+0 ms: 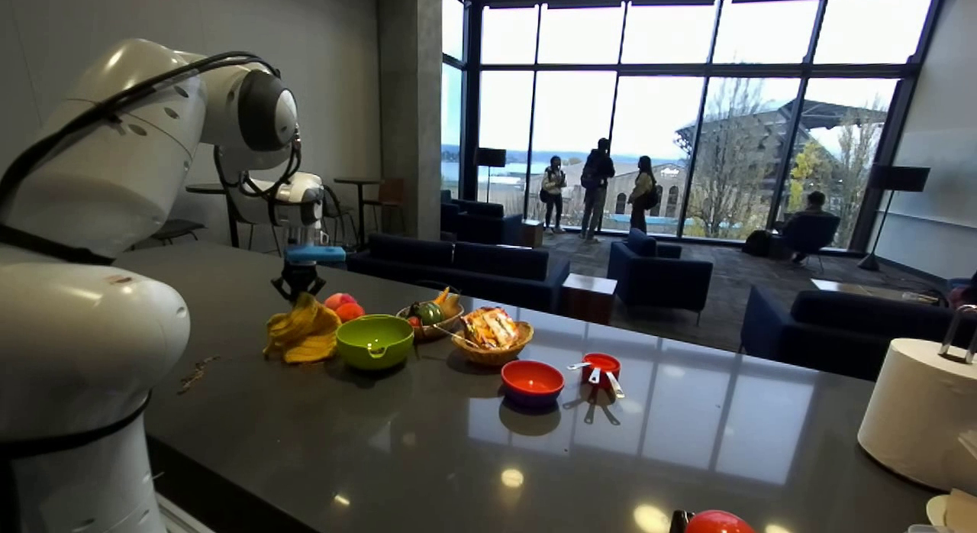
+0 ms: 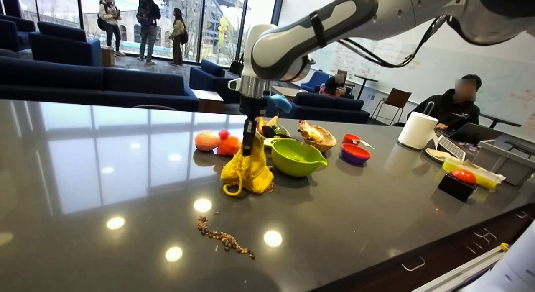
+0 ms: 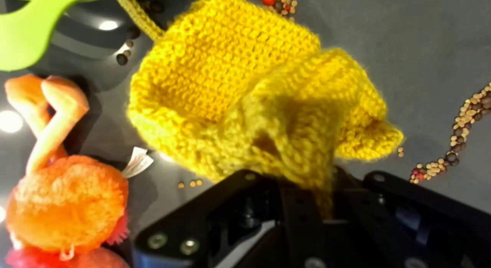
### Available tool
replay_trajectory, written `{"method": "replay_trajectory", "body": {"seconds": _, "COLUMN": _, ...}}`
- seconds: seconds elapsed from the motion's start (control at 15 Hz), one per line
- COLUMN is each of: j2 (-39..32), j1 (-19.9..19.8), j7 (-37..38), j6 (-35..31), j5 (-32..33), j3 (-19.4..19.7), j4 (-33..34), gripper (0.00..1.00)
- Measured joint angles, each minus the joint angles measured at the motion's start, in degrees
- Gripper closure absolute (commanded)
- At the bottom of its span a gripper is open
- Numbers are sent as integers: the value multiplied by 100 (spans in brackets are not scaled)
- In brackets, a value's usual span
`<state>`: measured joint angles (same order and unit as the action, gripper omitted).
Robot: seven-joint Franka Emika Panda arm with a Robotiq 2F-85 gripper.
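Evidently the yellow knit cloth (image 3: 253, 91) peaks because my gripper (image 2: 247, 149) pinches it; at ten o'clock in wrist view sits a green bowl (image 3: 23, 39).

Green bowl (image 2: 294, 158) just beside yellow cloth (image 2: 250, 172), open counter (image 2: 154, 191) opposite

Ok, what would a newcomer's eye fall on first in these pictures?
Likely the bright yellow cloth, its top pinched in the closed jaws. Next, perhaps the green bowl beside it, then the wavy trail of beads or seeds lying apart from both on the dark counter.
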<state>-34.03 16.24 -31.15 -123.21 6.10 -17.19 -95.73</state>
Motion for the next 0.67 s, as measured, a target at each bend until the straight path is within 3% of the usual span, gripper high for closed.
{"method": "replay_trajectory", "body": {"seconds": 0.67, "j2": 334, "j1": 551, "j7": 351, "j6": -25, "j5": 670, "j3": -22, "j4": 406, "gripper": 98}}
